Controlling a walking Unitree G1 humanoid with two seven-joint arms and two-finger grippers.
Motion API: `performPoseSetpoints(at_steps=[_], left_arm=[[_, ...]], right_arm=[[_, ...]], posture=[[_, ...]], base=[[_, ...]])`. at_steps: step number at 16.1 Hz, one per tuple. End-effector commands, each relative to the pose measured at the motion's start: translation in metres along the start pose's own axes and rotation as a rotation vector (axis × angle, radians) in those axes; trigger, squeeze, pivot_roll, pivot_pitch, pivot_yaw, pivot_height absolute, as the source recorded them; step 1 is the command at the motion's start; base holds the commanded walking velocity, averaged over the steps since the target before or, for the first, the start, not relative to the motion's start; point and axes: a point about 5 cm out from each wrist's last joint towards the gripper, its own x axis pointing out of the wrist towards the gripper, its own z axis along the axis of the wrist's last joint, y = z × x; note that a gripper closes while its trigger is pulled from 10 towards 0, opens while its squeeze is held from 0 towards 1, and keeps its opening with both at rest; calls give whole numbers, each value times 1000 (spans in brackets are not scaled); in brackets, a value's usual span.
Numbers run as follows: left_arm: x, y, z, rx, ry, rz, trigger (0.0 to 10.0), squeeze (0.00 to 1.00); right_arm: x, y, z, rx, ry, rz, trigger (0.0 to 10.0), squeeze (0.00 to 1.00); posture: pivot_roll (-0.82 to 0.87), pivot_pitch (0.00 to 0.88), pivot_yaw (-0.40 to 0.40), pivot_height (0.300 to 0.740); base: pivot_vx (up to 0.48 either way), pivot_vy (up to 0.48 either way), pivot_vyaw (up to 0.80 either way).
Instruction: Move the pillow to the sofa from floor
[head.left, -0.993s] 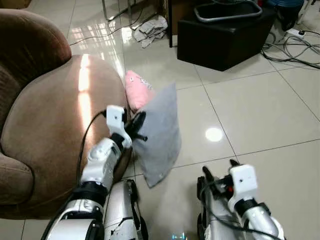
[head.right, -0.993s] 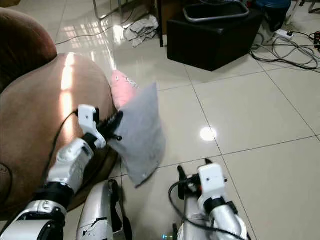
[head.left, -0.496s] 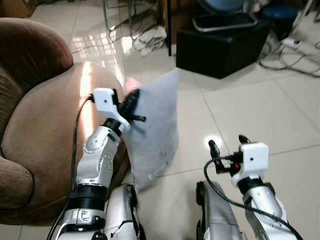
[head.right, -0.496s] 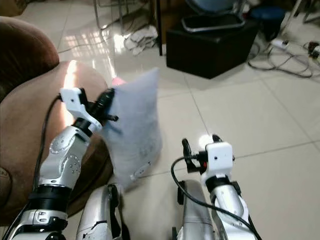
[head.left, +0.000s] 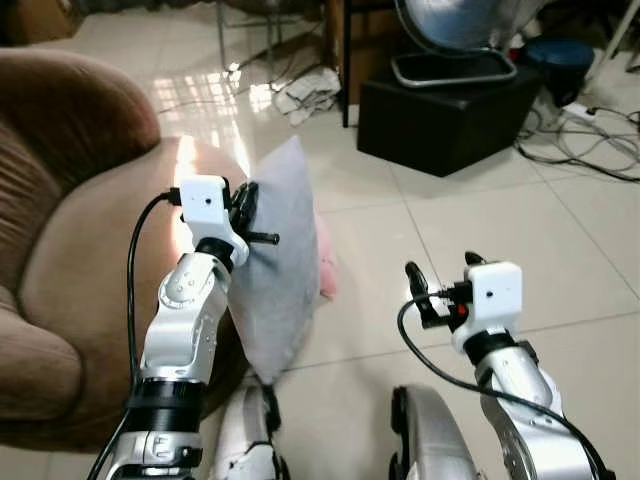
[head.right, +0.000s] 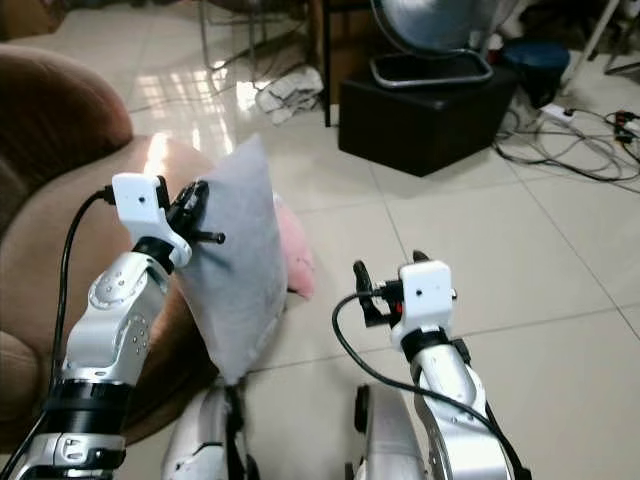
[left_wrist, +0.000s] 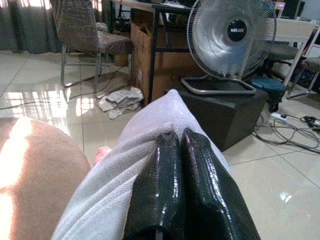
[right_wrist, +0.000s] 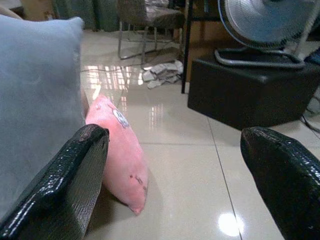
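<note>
**Inspector:** At your left claw first. What does it hold, and how?

**Robot:** My left gripper (head.left: 243, 207) is raised in front of me. Its two black fingers (left_wrist: 172, 190) are pressed together, pinching a fold on the side of the grey pillow (head.left: 278, 262), below its top corner. The pillow hangs off the floor from that pinch, just right of the brown sofa (head.left: 90, 270), at the seat's rounded front edge.

**Inspector:** How do you judge it will handle?

**Robot:** Soft and light, I judge. It sags in a long drape below the pinch, and the cloth bunches up around my fingers. It is not fragile. The hold takes in fabric only, so I judge the cover could creep out if swung hard. A deeper bite into the side, taking some filling with the cloth, would be safer.

**Inspector:** And the right claw?

**Robot:** My right gripper (head.left: 440, 282) is low on the right over the tiled floor (head.left: 500, 220), fingers spread and holding nothing.

**Inspector:** Anything else nearby?

**Robot:** A pink pillow (right_wrist: 120, 150) lies on the floor just behind the grey one. Farther off, a fan (left_wrist: 231, 45) stands on a black box (head.left: 445, 115); cables (head.left: 580, 150) trail at the far right.
</note>
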Motion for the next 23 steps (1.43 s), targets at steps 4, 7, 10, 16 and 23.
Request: performPoseSetpoints(at_steps=[4, 7, 10, 16, 23], left_arm=[[2, -18, 19, 63, -98, -78, 10000, 0], [3, -18, 15, 61, -82, -63, 10000, 0], [2, -18, 10, 114, -57, -61, 10000, 0], [5, -18, 6, 164, -41, -70, 10000, 0], [5, -23, 4, 162, -41, -93, 10000, 0]], right_arm=[[1, -5, 10, -5, -24, -20, 10000, 0], [4, -5, 12, -9, -29, -16, 10000, 0], [5, -4, 11, -8, -23, -16, 10000, 0], [4, -9, -8, -53, 77, -83, 10000, 0], [4, -5, -9, -82, 73, -70, 10000, 0]], posture=[[-73, 37, 84, 711], [-74, 34, 85, 736], [-72, 32, 86, 740], [-72, 33, 91, 740], [-72, 32, 95, 740]], base=[[0, 0, 0], [0, 0, 0], [0, 0, 0], [0, 0, 0], [367, 0, 595]])
